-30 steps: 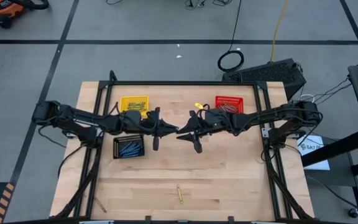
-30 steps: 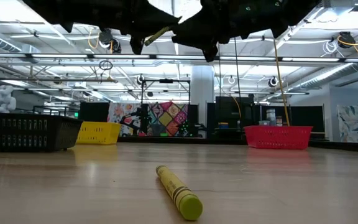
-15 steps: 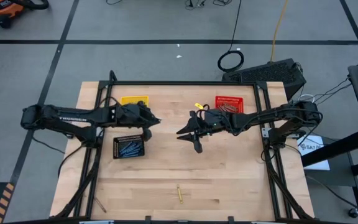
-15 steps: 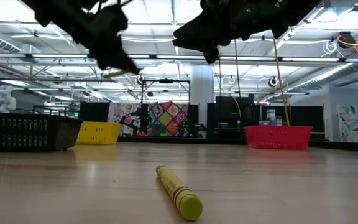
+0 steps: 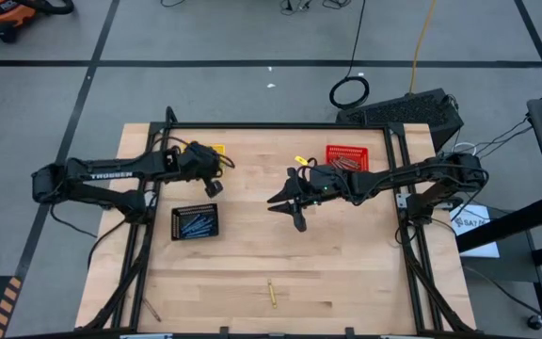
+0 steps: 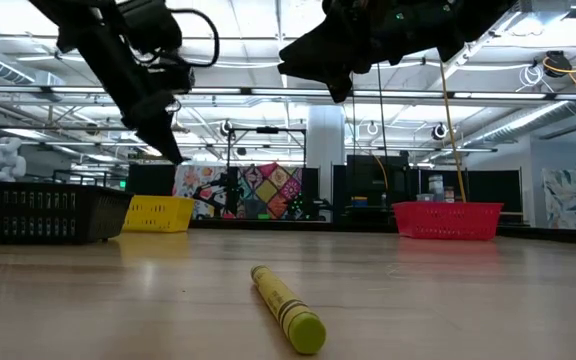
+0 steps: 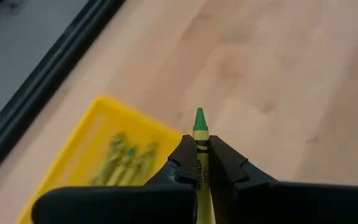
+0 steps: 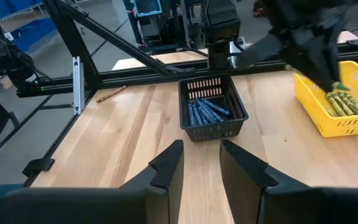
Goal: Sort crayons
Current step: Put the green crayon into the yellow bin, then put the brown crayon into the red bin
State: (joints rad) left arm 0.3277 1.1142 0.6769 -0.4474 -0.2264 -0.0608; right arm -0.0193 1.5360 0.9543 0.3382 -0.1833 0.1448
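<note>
My left gripper (image 7: 199,163) is shut on a yellow-green crayon (image 7: 199,140) whose green tip sticks out past the fingers. It slants down just above the yellow basket (image 7: 98,158), which holds several like crayons. In the high view this gripper (image 5: 213,185) is at the basket's near right corner. My right gripper (image 8: 201,167) hangs open with nothing in it over the table's middle (image 5: 288,202). A yellow crayon (image 6: 286,308) lies flat on the table near the front edge (image 5: 272,293). The black basket (image 8: 213,109) holds blue crayons. My left gripper pinches the crayon's wrapped shaft (image 7: 200,167) between its two fingers (image 7: 183,160). The crayon lies along the fingers, and its pointed end (image 7: 199,118) reaches out beyond them. The fingers slant down from the table's left. The crayon is clear of table and basket.
The red basket (image 5: 346,155) stands at the far right. A brown crayon (image 8: 110,93) lies at the near left edge (image 5: 153,312). A black frame (image 5: 280,126) borders the table.
My left gripper has drawn away from the table's middle toward the left and far edge, reaching the yellow basket. It has tipped from roughly level to slanting steeply down, still shut on the crayon. My right arm has kept still.
</note>
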